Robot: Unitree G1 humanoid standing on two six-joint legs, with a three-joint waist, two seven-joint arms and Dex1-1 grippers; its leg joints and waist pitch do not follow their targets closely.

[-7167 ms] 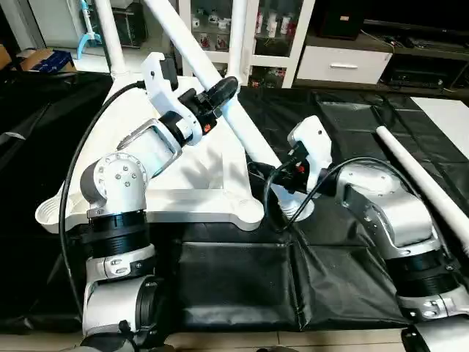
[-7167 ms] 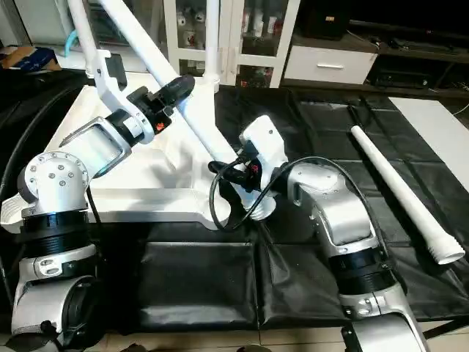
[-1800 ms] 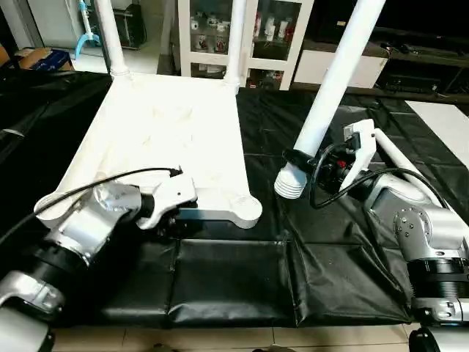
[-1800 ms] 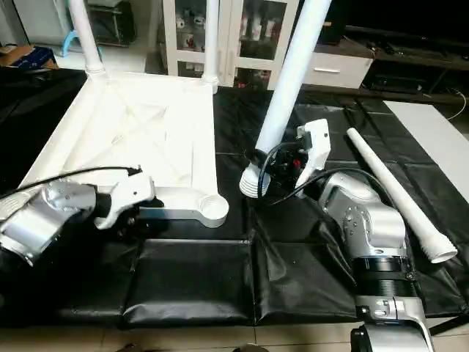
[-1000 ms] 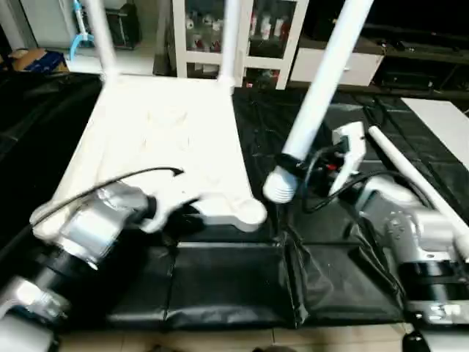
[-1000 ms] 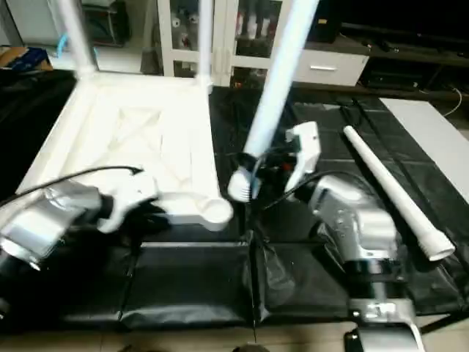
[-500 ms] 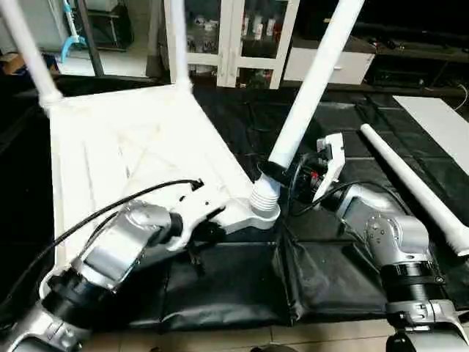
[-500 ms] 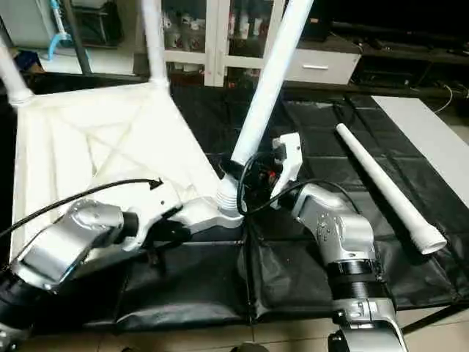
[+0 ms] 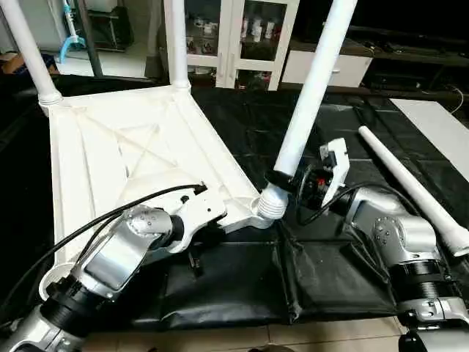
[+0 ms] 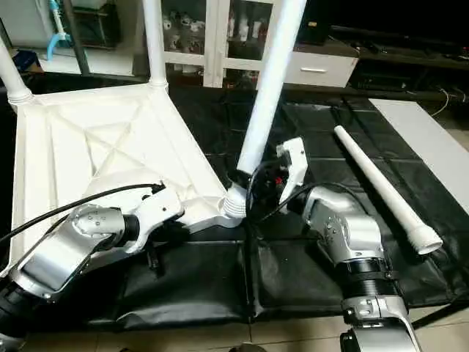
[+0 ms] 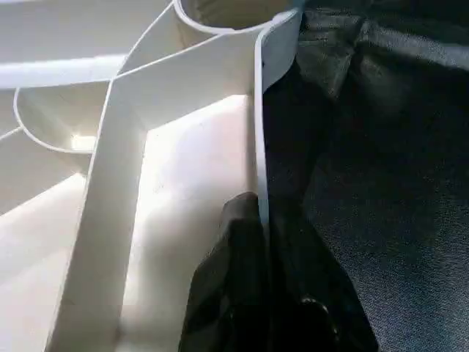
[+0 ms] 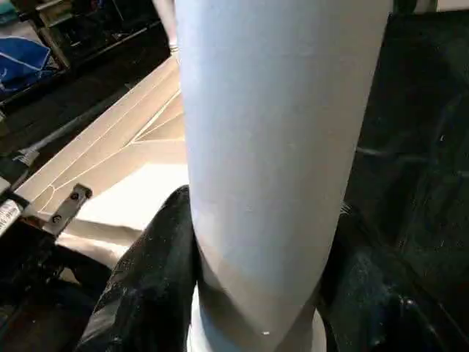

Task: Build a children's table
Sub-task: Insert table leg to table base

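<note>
Table top point(image 9: 110, 161) lies underside up on the black sheet point(image 9: 242, 286) covering the floor, X-ribs showing; two legs already stand in its far corner sockets, the far-left leg point(image 9: 26, 51) and the far-right leg point(image 9: 176, 40). Change over the last several seconds: the top has swung round, its near-right corner now pushed toward the right arm, and the third leg point(image 9: 311, 95) has come across so that its ribbed threaded end point(image 9: 272, 204) sits at the corner socket point(image 9: 253, 213), where earlier it hung clear over the sheet. Left end effector point(image 11: 260, 293) has closed and is clamped on the thin rim wall of the top next to that socket, one black finger either side. Right end effector point(image 12: 256, 293) is clamped round the third leg just above its threads, the leg tilting up and away. Judgement: alignment step nearly done; leg looks off-vertical, so it likely needs straightening before threads can bite. Whether the threads have entered the socket cannot be told. Fourth leg point(image 9: 410, 187) lies loose on the sheet's right side, well apart. Right arm's cable point(image 9: 322, 209) loops close beside the socket and could snag during turning. Cabinets point(image 9: 234, 37) stand beyond the sheet's far edge.
</note>
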